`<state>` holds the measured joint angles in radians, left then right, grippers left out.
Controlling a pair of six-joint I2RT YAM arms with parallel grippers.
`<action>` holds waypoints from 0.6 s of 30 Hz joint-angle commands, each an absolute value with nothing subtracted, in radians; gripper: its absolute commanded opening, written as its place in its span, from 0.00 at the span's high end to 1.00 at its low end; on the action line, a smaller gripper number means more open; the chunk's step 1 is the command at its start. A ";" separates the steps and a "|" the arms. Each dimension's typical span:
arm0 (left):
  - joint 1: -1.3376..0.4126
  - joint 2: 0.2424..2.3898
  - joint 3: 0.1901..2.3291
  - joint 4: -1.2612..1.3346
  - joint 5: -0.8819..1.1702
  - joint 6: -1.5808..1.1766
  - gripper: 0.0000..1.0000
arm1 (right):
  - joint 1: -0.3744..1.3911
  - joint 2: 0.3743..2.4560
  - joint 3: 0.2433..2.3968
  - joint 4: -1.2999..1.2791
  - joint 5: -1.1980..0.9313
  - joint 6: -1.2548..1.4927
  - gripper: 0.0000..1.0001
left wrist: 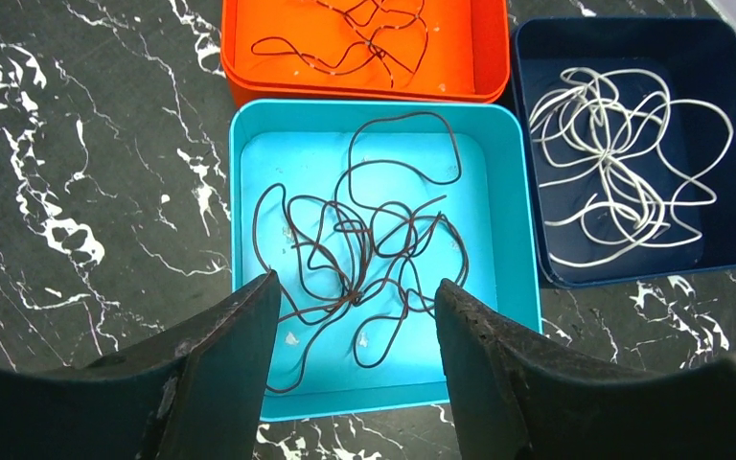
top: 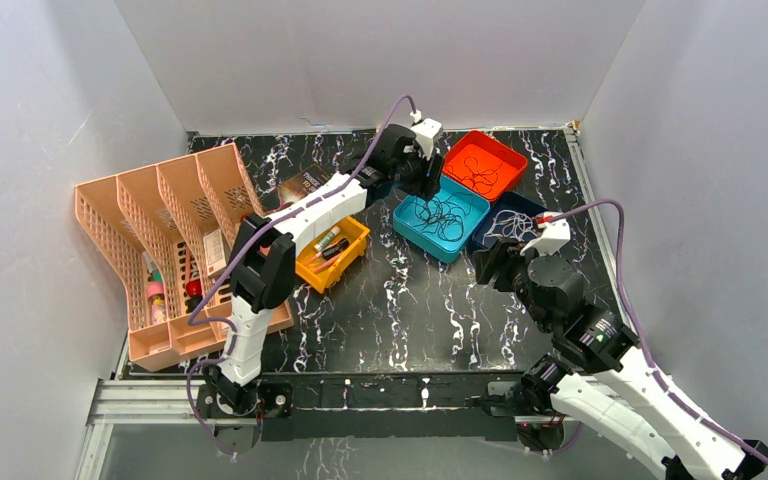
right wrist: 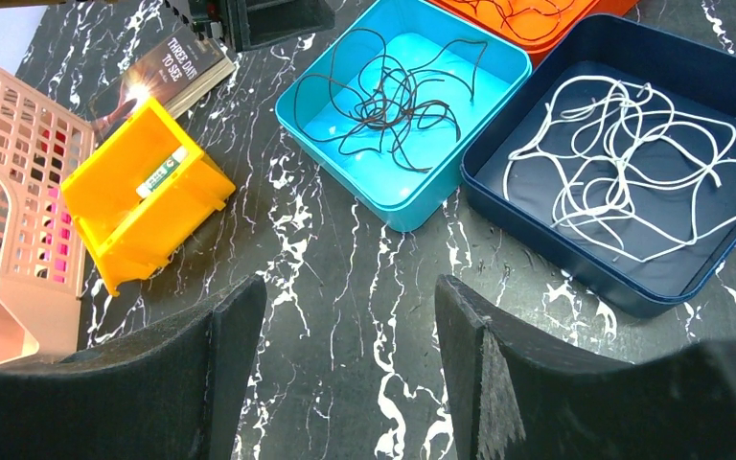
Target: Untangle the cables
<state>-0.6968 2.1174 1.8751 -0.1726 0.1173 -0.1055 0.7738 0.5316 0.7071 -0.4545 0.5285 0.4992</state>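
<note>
A tangle of dark brown cables (left wrist: 364, 249) lies in the teal tray (left wrist: 249, 172), seen from above too (top: 443, 218). Pale white cables (left wrist: 623, 172) lie looped in the navy tray (left wrist: 537, 96). More dark cable (left wrist: 364, 34) lies in the orange tray (left wrist: 240, 57). My left gripper (left wrist: 356, 287) is open and empty, hovering over the far left side of the teal tray above the dark tangle (top: 422, 190). My right gripper (right wrist: 350, 287) is open and empty over bare table, in front of the teal tray (right wrist: 412, 206) and navy tray (right wrist: 575, 273).
A yellow bin (top: 332, 250) with small items stands left of the teal tray. A pink slotted rack (top: 160, 250) fills the left side. A dark book (top: 305, 183) lies behind the bin. White walls enclose the marble table (top: 410, 310).
</note>
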 commanded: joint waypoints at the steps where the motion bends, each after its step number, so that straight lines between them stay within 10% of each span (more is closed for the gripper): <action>1: -0.693 2.110 1.866 -0.195 0.106 -0.083 0.42 | 0.774 0.535 0.700 -0.419 0.518 0.512 0.26; 18: -0.685 2.274 1.967 -0.219 0.123 -0.066 0.45 | 0.774 0.548 0.702 -0.425 0.509 0.509 0.26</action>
